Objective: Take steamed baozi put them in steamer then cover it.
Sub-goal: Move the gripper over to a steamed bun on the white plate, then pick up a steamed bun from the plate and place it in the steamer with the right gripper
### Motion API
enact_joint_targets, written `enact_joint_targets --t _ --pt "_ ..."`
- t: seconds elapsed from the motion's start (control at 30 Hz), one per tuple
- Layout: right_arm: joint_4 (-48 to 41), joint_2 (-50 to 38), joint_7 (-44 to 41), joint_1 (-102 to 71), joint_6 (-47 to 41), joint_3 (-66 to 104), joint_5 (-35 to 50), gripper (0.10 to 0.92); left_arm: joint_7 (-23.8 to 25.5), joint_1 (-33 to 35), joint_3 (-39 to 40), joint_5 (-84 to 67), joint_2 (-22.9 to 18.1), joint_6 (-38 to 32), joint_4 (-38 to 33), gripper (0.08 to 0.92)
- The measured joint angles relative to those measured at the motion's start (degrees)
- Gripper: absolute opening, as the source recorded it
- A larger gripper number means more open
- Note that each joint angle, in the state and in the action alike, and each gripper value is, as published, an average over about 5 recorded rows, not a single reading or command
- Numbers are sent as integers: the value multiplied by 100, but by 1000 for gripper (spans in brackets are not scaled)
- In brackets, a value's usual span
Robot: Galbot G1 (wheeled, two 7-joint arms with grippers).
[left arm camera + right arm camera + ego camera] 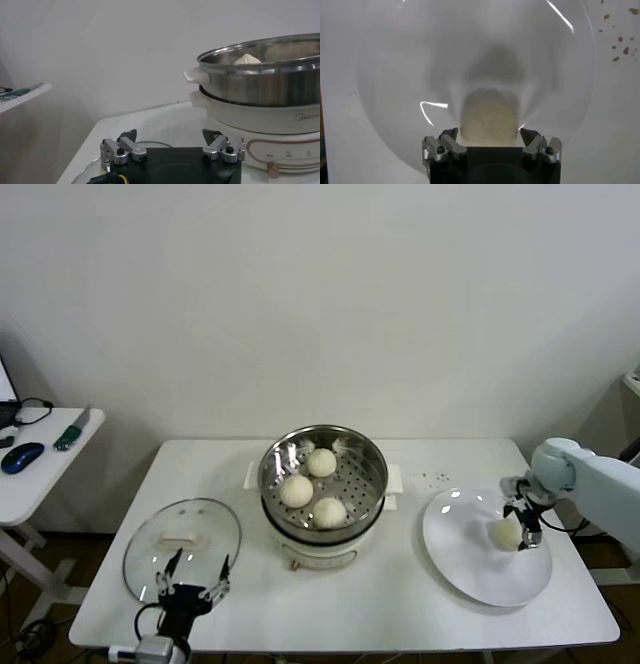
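Three steamed baozi (315,485) sit on the perforated tray of the steamer (375,484) in the head view, well off to the left of the right end effector (522,526). That end effector stands open over the white plate (470,569), its fingers on either side of the fourth baozi (507,533), which rests on the plate; whether the fingers touch it I cannot tell. By my reading it is placed this way so it can close on the last bun. The left end effector (193,581) is parked open at the near edge of the desk (400,614), with the glass cover (160,554) lying flat just ahead of and partly beneath it, its white handle (182,538) up, likely waiting for the covering step.

From the left wrist view, the left end effector (170,145) has its fingers spread wide and empty. Beyond it and to one side rises the steamer (260,80) on its white base, one baozi (246,59) peeking over the rim.

From the right wrist view, the right end effector (490,142) is open, and the last baozi (487,117) lies directly ahead, between the fingertips, on the plate (395,75). A few dark specks (615,45) dot the desk beyond the plate.
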Motion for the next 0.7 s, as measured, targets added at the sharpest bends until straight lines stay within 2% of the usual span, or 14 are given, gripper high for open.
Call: enact_joint_targets --t 0.17,0.47,0.7 --pt "-140 84 -3 -102 63 121 -88 814 -1 2 17 28 -11 -9 3 823" --pt "-175 87 -16 -141 69 181 -68 672 -5 30 -2 40 -20 -28 -6 823" --pt "-71 57 0 236 -7 -100 253 649 0 48 18 41 -29 -41 -33 823"
